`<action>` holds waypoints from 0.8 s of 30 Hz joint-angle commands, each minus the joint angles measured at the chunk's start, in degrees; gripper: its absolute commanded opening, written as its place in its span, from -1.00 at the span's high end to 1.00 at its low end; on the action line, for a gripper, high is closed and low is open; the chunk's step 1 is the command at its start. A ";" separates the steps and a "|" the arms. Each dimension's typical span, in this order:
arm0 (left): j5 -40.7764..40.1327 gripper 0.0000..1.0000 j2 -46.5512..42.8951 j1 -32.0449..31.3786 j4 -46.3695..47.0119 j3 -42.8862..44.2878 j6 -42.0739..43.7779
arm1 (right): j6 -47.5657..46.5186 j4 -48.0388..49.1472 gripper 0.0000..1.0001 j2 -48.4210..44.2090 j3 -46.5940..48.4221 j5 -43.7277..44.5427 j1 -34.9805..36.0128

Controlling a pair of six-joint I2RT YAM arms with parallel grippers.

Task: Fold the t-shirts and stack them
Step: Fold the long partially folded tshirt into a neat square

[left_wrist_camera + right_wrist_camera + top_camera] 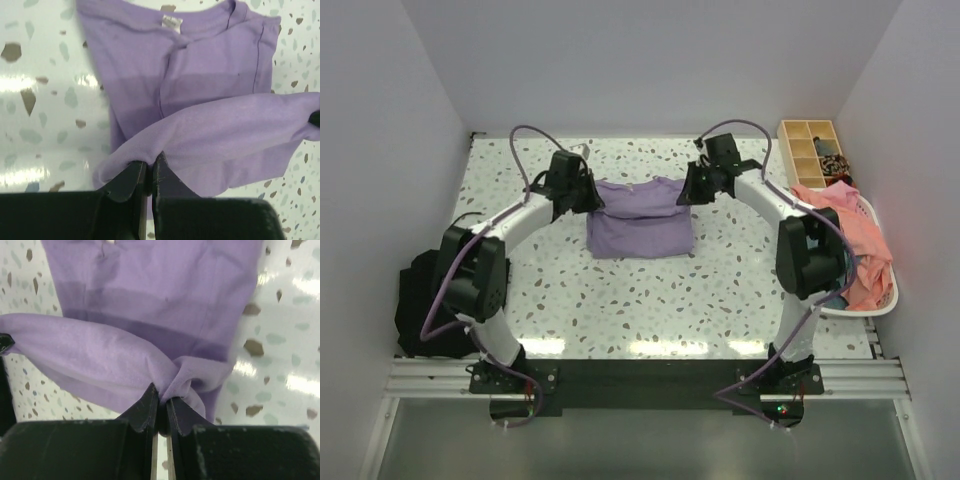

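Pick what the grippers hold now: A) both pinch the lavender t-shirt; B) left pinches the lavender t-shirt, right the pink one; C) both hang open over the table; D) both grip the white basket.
A: the wrist views show the left gripper and right gripper closed on a raised fold of the lavender t-shirt.
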 commanded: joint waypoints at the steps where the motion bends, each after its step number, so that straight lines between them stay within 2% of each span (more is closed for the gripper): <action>1: 4.82 1.00 8.09 2.30 4.91 9.93 3.41 | -1.38 0.55 0.86 7.42 11.15 -3.39 -1.74; 6: 7.38 1.00 16.97 4.06 6.68 18.19 3.41 | -1.64 -1.29 0.85 18.13 22.59 -5.76 -3.67; 11: 9.66 1.00 23.47 5.99 9.31 22.68 3.67 | -1.29 -3.41 0.79 26.94 35.95 -7.00 -5.16; 12: 11.67 1.00 24.36 6.26 11.41 23.73 3.58 | -1.21 -2.97 0.56 28.78 36.93 -6.65 -5.25; 13: 12.82 0.95 25.24 6.61 12.73 24.18 3.67 | -0.77 -0.97 0.37 29.67 38.42 -6.56 -5.43; 14: 13.53 0.54 26.99 7.31 12.92 24.62 3.41 | -0.68 -0.42 0.17 30.63 39.65 -6.55 -6.13; 15: 14.49 0.32 27.70 7.75 15.36 25.67 3.32 | -1.03 0.28 -0.08 31.34 40.70 -6.38 -6.22; 16: 14.24 0.20 28.14 8.28 17.21 25.85 3.15 | -1.90 1.33 -0.18 32.04 42.11 -3.77 -6.57; 17: 13.54 0.09 28.23 9.24 17.84 25.85 2.80 | -2.34 1.78 -0.25 31.96 42.64 -2.26 -7.18; 21: 8.19 -0.10 23.50 11.88 22.05 21.92 2.53 | -4.80 6.25 -0.29 27.49 40.20 2.75 -8.77; 24: 7.30 -0.15 19.89 12.94 20.85 20.94 3.23 | -6.48 8.63 -0.31 21.69 35.63 5.22 -8.86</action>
